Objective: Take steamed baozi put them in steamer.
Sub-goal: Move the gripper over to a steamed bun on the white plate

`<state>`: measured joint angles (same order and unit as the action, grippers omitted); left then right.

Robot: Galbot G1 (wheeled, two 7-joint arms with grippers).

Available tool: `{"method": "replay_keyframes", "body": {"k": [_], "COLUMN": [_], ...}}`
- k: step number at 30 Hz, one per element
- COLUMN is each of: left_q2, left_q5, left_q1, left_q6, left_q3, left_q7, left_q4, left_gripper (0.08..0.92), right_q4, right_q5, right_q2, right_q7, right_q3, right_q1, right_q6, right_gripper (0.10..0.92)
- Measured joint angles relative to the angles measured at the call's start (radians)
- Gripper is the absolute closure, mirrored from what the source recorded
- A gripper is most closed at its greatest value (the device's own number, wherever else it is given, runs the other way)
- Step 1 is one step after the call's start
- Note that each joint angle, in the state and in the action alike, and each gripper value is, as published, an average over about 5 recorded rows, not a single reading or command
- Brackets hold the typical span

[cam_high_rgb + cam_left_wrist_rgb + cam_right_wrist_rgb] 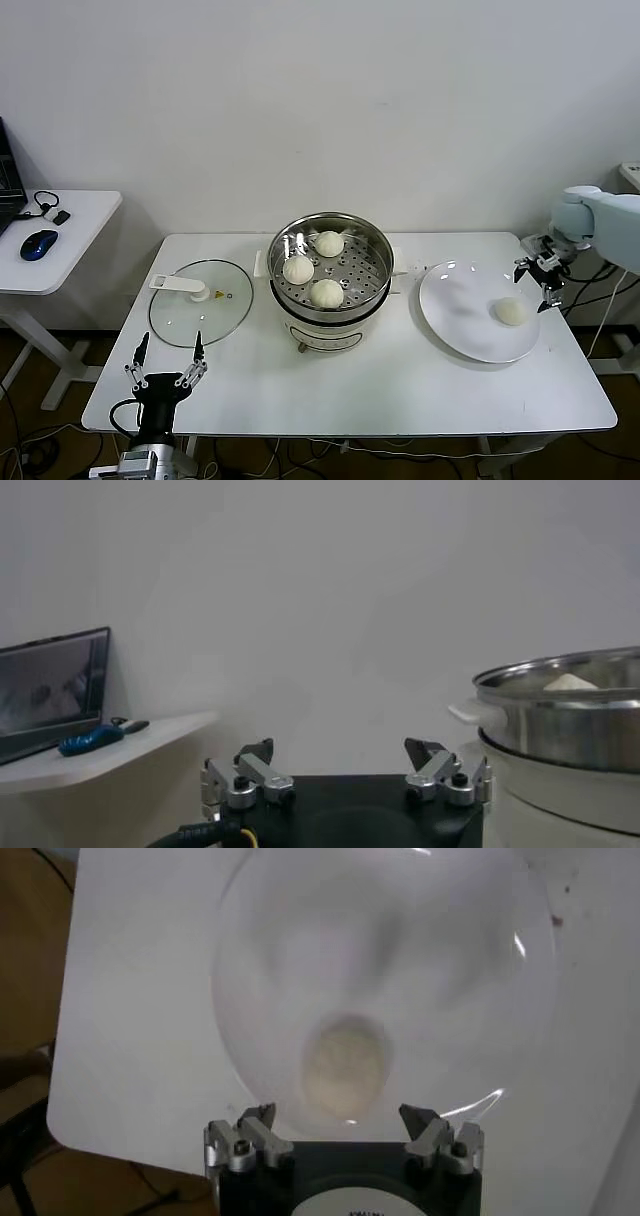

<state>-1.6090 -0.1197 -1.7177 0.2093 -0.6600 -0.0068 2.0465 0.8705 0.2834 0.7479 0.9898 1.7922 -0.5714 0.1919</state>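
The shiny steel steamer (372,240) stands at the table's middle on its white base and holds three cream-white baozi (327,293). Its wall also shows in the left wrist view (560,720). One more baozi (510,311) lies on the white plate (455,300) at the right, also seen in the right wrist view (345,1066). My right gripper (540,275) hovers open just above and to the right of that baozi, with the bun lying between and beyond its jaws (340,1123). My left gripper (168,358) is open and empty at the table's front left corner.
The glass lid with a white handle (200,300) lies flat left of the steamer. A side table at far left holds a blue mouse (38,243) and a laptop (50,695). The table's right edge is close to the right of the plate.
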Motion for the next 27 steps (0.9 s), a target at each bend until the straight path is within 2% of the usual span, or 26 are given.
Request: {"method": "replay_keyframes", "body": {"k": [27], "left_q2": [0.000], "left_q5": [-0.019], "left_q1": [-0.012], "left_q6": [0.001], "left_q3": [0.015], "left_q7": [0.005], "left_q4": [0.000], "left_gripper": [0.177], "right_q4": [-0.190], "right_q5": [-0.069], "right_q2": [0.037], "right_q7": [-0.002], "right_q3": [-0.279], "right_q1": [0.245], "right_q6": [0.009], "right_gripper": [0.203]}}
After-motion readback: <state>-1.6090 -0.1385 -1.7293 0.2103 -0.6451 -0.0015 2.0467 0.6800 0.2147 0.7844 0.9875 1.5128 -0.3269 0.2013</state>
